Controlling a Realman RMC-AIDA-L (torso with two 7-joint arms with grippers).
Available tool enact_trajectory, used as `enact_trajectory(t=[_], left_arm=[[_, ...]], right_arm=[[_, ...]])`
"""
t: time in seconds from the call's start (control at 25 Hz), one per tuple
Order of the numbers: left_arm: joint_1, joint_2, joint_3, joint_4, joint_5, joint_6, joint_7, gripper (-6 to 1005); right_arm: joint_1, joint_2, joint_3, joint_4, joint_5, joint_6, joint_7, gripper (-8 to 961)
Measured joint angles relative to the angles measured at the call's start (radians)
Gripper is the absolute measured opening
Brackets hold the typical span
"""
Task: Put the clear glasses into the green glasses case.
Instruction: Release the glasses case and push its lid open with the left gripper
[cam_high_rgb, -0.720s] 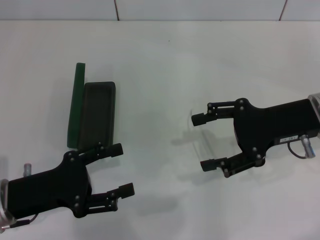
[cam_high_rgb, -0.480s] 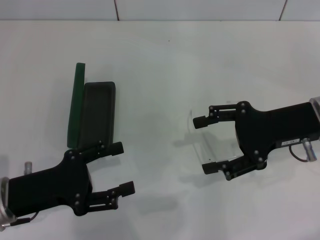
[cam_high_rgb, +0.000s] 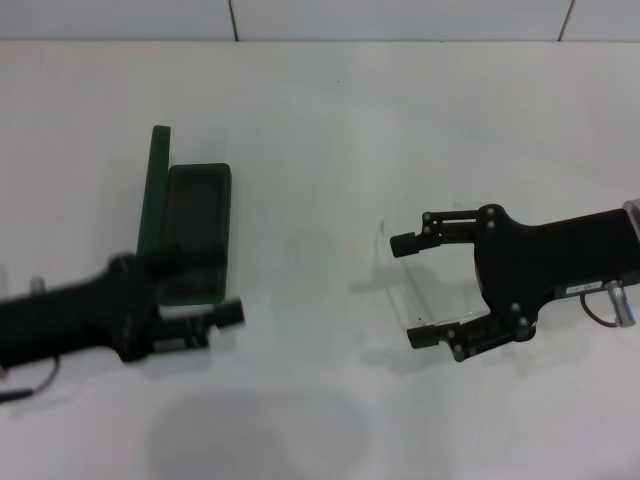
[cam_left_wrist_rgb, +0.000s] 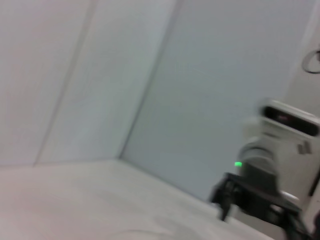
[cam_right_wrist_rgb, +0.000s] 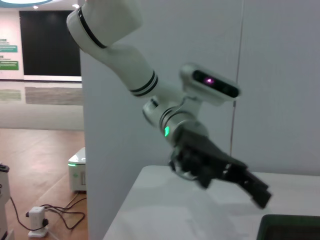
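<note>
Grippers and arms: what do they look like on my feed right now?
Both the left gripper and the right gripper are matte black two-finger linkage claws with grey pivot screws. The right wrist carries a white label. The right wrist view shows a white left arm with black rings and a green light.

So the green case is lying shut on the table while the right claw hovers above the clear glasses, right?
Not quite: the green glasses case lies open, its lid standing up along one side and the dark lining exposed, as the head view shows. The right gripper does hover open above the clear glasses.
</note>
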Motion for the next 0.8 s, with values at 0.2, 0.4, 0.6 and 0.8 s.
enact_trajectory(t=[0.2,0.4,0.6,0.8], left_arm=[[-0.11,0.009,0.004,-0.18,-0.021,-0.018,-0.247,844],[-0.187,-0.023,0.005,-0.376,-0.033,-0.105,-0.411,837],[-0.223,-0.085,0.006,-0.553,-0.027,-0.176,-0.482,830],[-0.234,-0.11,0.007,-0.614,0.021,-0.215,-0.533,823]], right_arm=[[-0.004,0.003,0.015,0.0,-0.002,0.004,0.0,856],[-0.006,0.001,0.025,0.0,-0.002,0.005,0.002,856],[-0.01,0.0,0.026,0.0,-0.002,0.015,0.001,856],[-0.01,0.001,0.026,-0.008,-0.002,0.029,0.001,856]])
